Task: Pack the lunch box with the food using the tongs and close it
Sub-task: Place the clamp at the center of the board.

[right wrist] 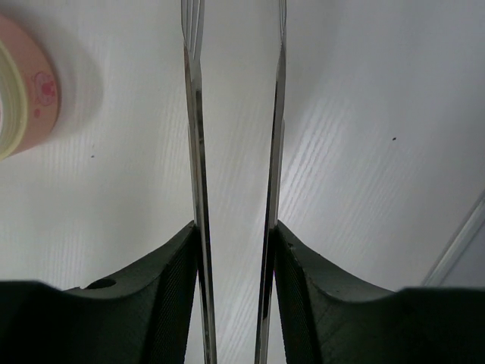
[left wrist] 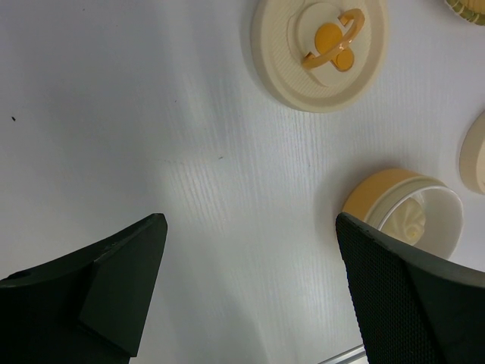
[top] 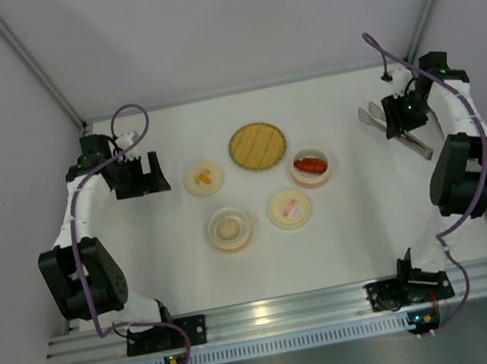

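Note:
My right gripper (top: 398,121) (right wrist: 236,227) is shut on the silver tongs (top: 369,114) at the far right of the table. The two tong arms (right wrist: 198,136) lie against the inner faces of my fingers (right wrist: 170,292), with a gap between them. Red sausage pieces (top: 310,165) lie in a pink lunch box bowl (top: 326,177) (right wrist: 34,91). A cream-white ball (top: 228,229) (left wrist: 407,230) sits in an orange bowl (top: 246,238) (left wrist: 375,193). My left gripper (top: 140,176) (left wrist: 250,220) stands open over bare table at the far left, holding nothing.
Two round cream lids lie flat: one with an orange mark (top: 203,178) (left wrist: 318,49), one with a pink mark (top: 289,209). A woven plate (top: 258,145) sits at the back centre. A metal rail (top: 284,307) runs along the near edge.

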Robot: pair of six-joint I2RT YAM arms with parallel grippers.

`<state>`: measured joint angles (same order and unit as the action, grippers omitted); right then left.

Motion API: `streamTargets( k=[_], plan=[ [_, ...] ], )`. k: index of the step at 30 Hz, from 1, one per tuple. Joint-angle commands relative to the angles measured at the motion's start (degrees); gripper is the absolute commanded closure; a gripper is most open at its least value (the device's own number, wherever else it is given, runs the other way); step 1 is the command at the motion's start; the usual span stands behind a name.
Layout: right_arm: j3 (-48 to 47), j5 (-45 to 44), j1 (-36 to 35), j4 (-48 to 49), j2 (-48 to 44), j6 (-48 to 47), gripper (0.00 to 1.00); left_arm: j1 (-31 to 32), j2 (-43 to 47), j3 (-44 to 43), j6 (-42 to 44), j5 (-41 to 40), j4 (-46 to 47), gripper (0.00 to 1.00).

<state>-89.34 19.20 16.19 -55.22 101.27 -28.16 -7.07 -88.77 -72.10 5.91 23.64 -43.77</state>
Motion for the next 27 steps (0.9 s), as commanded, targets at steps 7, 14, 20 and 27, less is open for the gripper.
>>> streamTargets(
  k=[7,14,20,27],
  plan=[
    [5.49,-3.91,0.16,20.41,8.06,8.3,0.56,-0.14,0.27,-2.09,-0.38,0.98,0.35,0.02],
    [7.86,-5.14,0.07,21.74,11.66,6.98,0.53,-0.14,0.71,-1.56,0.24,0.35,0.35,0.02],
    [7.87,-6.28,0.07,19.98,13.16,6.02,0.39,-0.14,0.27,-1.21,0.41,0.44,0.53,0.02],
    [6.73,-6.11,0.07,17.44,11.15,5.49,0.01,-0.22,1.76,-0.85,1.91,-1.75,0.09,0.02]
  ],
)
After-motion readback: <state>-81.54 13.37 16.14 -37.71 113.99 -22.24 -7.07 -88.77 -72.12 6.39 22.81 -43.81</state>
